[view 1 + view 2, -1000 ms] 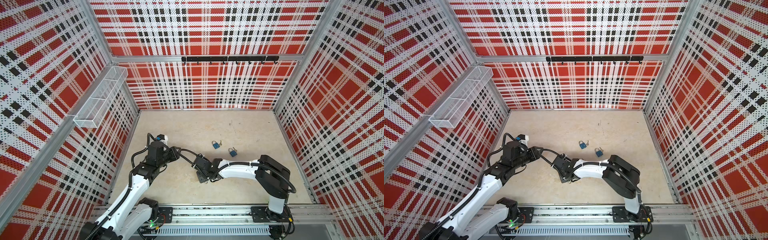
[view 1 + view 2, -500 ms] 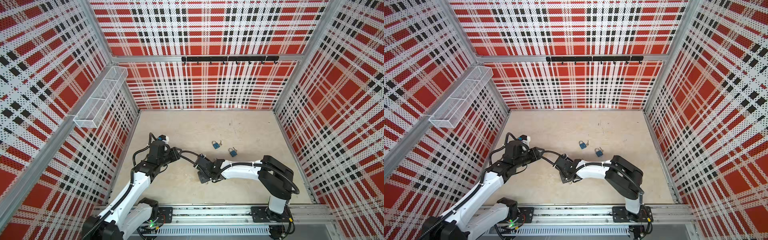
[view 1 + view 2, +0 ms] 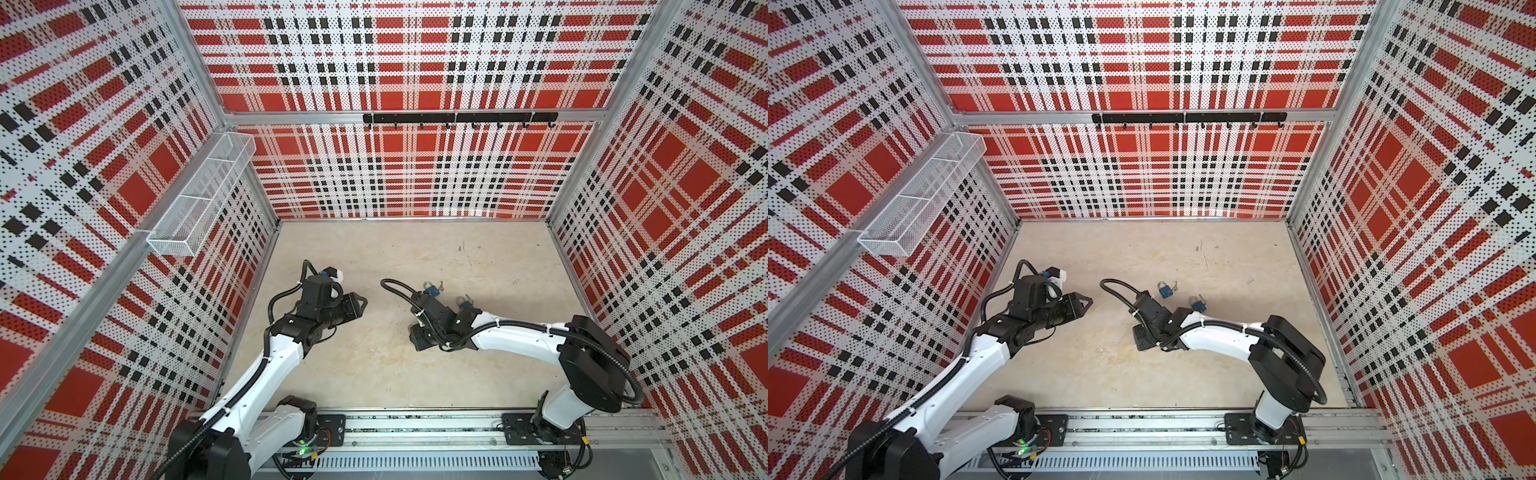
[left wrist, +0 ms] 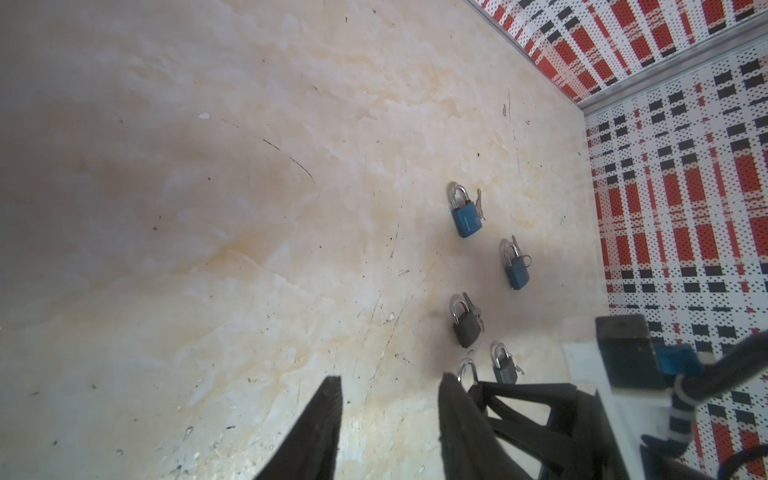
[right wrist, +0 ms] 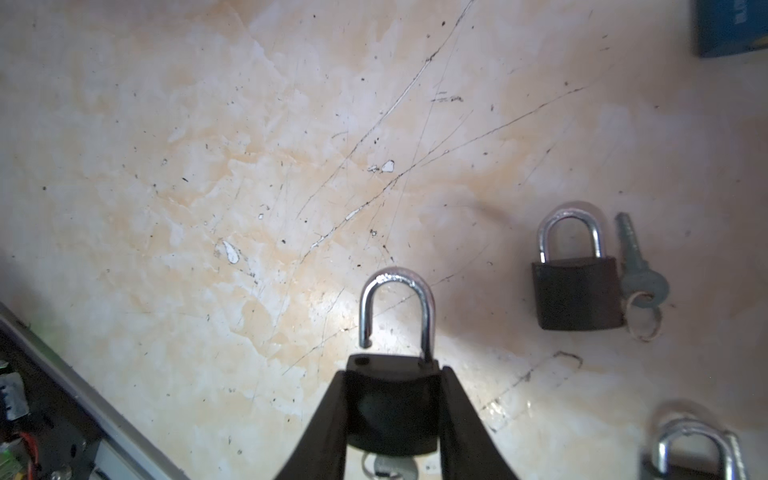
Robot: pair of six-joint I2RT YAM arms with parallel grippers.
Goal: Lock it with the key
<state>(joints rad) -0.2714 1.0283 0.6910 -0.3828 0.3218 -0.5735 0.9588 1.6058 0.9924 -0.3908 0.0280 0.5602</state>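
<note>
Only a sliver of key (image 5: pixel 385 466) shows below right pincer's (image 5: pixel 393 372) padlock (image 5: pixel 392 409).

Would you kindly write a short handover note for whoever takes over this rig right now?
Left gripper: open and empty, over the bare table, apart from the right arm.
Right gripper: shut on the black padlock, held by its body.
Things: its shackle is open, with one end out of the body. What looks like its key shows at the body's underside. Spare padlocks lie nearby with keys beside them, among them a blue padlock and a dark padlock.
Done: padlock grasped.
Left: close the shackle and turn the key to lock it.
</note>
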